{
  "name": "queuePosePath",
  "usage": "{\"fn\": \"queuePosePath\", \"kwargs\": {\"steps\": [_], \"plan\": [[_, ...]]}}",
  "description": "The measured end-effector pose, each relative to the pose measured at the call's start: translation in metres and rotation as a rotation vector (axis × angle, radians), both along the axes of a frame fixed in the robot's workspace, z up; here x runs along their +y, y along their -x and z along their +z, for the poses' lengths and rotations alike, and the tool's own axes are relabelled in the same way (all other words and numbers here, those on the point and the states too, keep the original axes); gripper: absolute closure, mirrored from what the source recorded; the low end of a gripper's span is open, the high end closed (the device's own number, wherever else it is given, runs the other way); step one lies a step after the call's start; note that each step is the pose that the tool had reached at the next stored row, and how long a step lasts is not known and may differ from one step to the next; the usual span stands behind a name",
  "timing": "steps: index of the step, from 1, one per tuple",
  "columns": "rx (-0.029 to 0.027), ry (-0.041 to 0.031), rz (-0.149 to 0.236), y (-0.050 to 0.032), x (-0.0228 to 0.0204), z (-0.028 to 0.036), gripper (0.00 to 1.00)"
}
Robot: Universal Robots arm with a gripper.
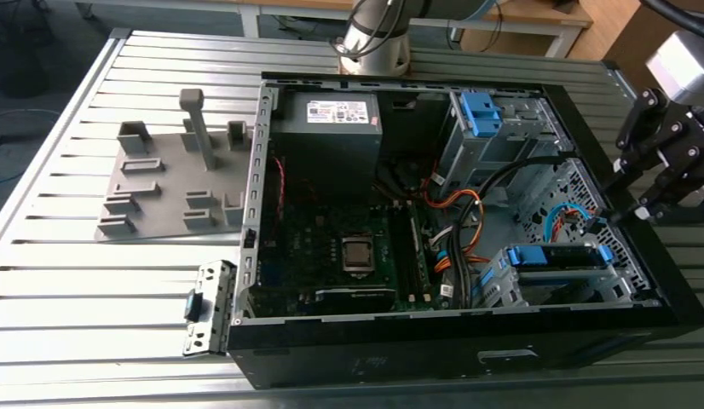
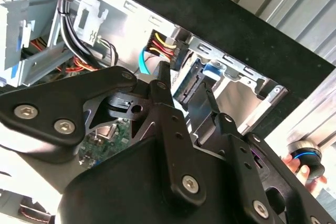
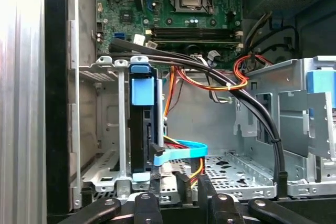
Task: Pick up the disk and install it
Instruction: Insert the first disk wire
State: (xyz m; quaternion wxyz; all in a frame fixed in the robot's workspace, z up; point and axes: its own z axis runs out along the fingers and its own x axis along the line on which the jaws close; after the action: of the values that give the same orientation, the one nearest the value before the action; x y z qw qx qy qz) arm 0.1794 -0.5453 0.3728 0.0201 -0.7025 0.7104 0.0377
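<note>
The disk, blue rails showing, sits slotted in the case's lower drive bay, the blue cable not plugged into it. The gripper hovers at the case's rim beside it, fingers apart and empty.

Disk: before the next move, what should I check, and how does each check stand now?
1. Disk stands in the drive bay: ok.
2. Disk fully latched: cannot tell.
3. Blue flat cable plugged into the disk: not yet.
4. Black cables run clear of the bay: ok.
5. Hand apart from the disk, at the case wall on the exterior view's right: ok.
</note>
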Motion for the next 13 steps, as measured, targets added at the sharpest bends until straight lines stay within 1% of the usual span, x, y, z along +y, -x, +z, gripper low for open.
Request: {"fn": "queuePosePath", "kwargs": {"steps": [2, 6, 11, 13], "plan": [[0.0000, 0.0001, 0.000, -0.0001, 0.0025, -0.0001, 0.59], [0.0000, 0.0007, 0.000, -0.0002, 0.0091, -0.0003, 0.59], [0.0000, 0.0008, 0.000, -0.0002, 0.0203, -0.0004, 0.59], [0.0000, 0.0008, 0.000, -0.0002, 0.0241, -0.0005, 0.59]]}}
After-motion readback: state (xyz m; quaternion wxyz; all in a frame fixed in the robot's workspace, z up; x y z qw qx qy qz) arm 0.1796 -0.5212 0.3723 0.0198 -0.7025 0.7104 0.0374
